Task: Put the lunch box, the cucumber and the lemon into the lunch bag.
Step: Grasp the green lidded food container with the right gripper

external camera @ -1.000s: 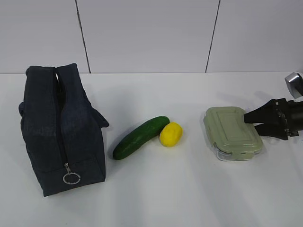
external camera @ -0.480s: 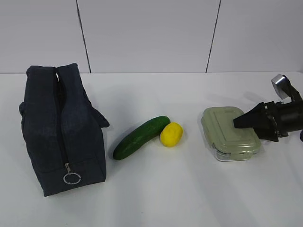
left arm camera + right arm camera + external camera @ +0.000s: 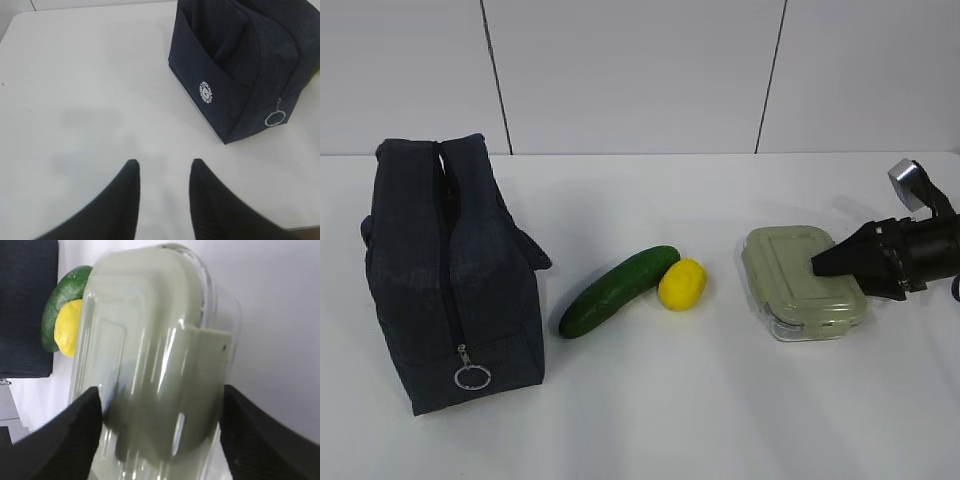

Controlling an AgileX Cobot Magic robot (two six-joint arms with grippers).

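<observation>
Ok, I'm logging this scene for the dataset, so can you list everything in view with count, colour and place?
lunch bag: one, dark navy, left side of the table, silver ring pull at its near end.
cucumber: one, dark green, centre, lying at a slant.
lemon: one, yellow, against the cucumber's right end.
lunch box: one, clear with sage-green lid, right.
table: one, white.
left gripper: black fingers apart over bare table.
right gripper: black fingers either side of the lunch box.
</observation>
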